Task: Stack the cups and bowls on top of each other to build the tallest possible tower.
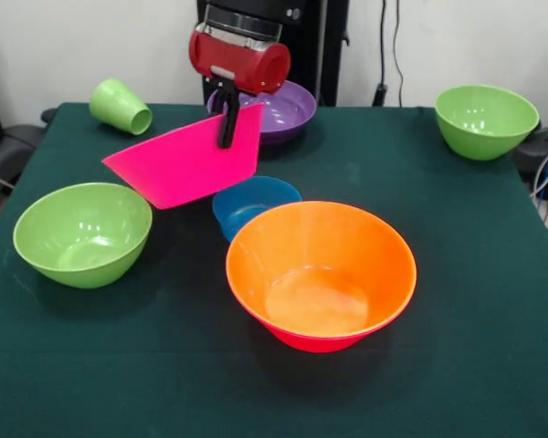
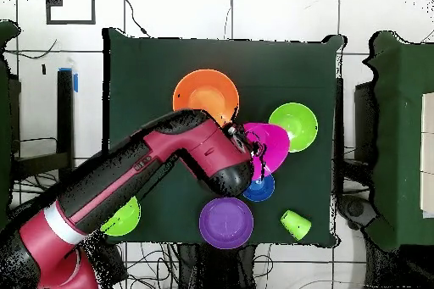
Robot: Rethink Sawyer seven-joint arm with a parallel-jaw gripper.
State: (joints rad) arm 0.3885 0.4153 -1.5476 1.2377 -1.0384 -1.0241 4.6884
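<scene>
Gripping tilted pink bowl, gripper

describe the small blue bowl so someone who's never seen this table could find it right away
Start at the big orange bowl at the front middle of the green table in the front view. Just behind its left rim, half tucked under the tilted pink bowl that the gripper holds, sits the blue bowl. It is the only blue thing and smaller than every other bowl.

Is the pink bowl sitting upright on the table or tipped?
Tipped. The pink bowl hangs off the table, its rim held in the gripper, mouth tilted up toward the robot, above the blue bowl.
</scene>
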